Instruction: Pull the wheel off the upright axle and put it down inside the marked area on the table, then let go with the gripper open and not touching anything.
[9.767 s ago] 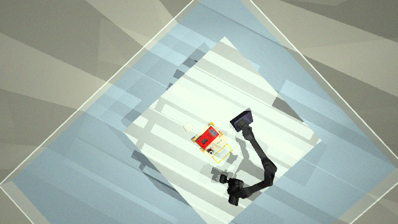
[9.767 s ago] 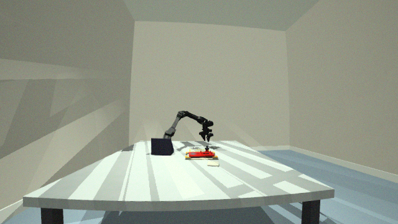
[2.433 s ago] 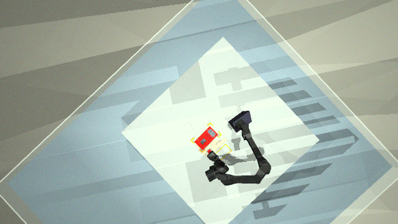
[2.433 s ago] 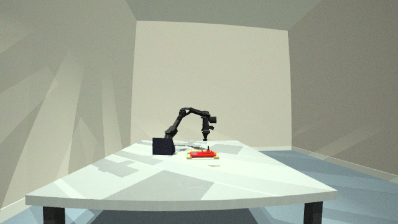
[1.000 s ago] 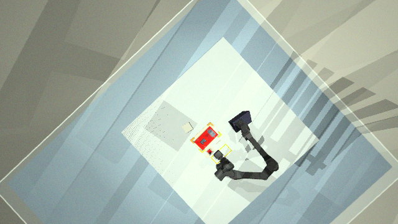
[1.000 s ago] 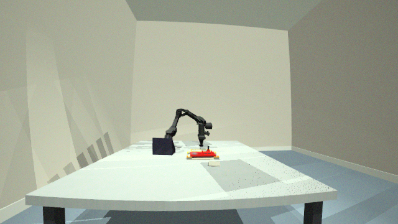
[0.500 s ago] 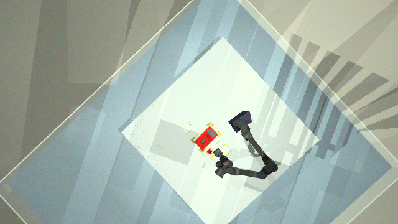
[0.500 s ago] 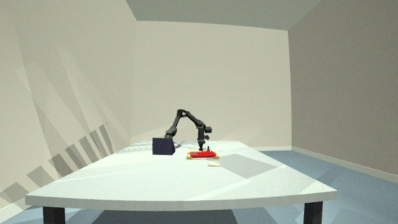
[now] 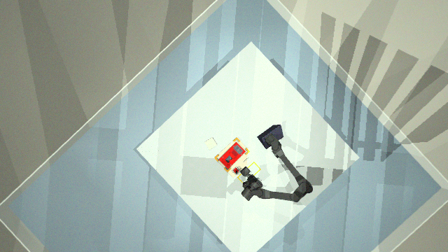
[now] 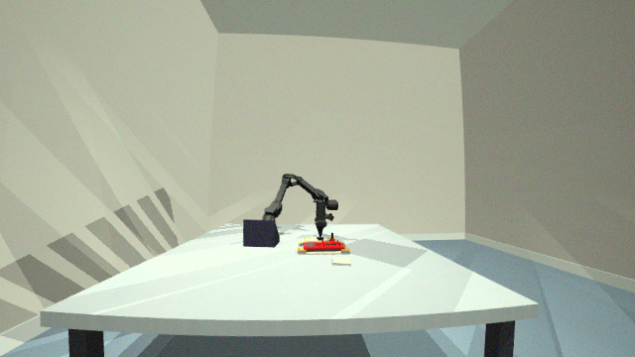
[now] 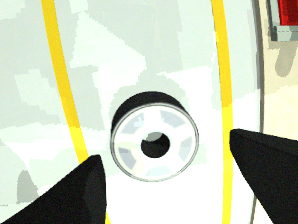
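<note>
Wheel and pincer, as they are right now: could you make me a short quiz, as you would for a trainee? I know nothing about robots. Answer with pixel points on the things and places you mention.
1. True or false: in the wrist view, the wheel (image 11: 176,145) appears outside the two long lines of the marked area (image 9: 257,166) (image 11: 225,75).

2. Choose one. The pincer (image 9: 250,178) (image 10: 320,238) (image 11: 168,152) is:
a) shut on the wheel
b) open, with a finger on either side of the wheel
c) pointing up at the ceiling

3. Fill in the colour: the marked area's outline is ____.

Key: 1 false; 2 b; 3 yellow.
</note>
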Tool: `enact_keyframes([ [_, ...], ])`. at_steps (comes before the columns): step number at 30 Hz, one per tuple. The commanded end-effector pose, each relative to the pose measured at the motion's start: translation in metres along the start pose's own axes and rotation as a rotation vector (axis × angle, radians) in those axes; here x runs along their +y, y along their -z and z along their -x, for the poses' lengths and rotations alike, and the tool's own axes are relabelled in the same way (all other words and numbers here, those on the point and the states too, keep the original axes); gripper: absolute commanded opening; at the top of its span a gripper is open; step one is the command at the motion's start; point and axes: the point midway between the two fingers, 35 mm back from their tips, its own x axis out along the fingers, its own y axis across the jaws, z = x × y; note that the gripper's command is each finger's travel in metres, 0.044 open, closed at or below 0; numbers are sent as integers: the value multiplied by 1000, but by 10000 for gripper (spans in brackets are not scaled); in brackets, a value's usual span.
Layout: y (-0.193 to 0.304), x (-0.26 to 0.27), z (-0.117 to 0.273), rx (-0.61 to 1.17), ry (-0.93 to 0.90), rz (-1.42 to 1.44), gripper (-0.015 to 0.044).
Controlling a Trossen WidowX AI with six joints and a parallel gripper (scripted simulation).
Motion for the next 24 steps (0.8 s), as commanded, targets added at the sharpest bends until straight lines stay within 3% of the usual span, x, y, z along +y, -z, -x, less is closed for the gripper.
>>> enact_keyframes([
  [1,-3,3,38,-12,-2,8,300],
  [7,-2,3,46,-11,-2,6,300],
  [13,32,-22,66,-10,14,0,440],
  [18,74,-36,88,-5,5,1,440],
  [24,79,-37,90,-5,2,1,440],
])
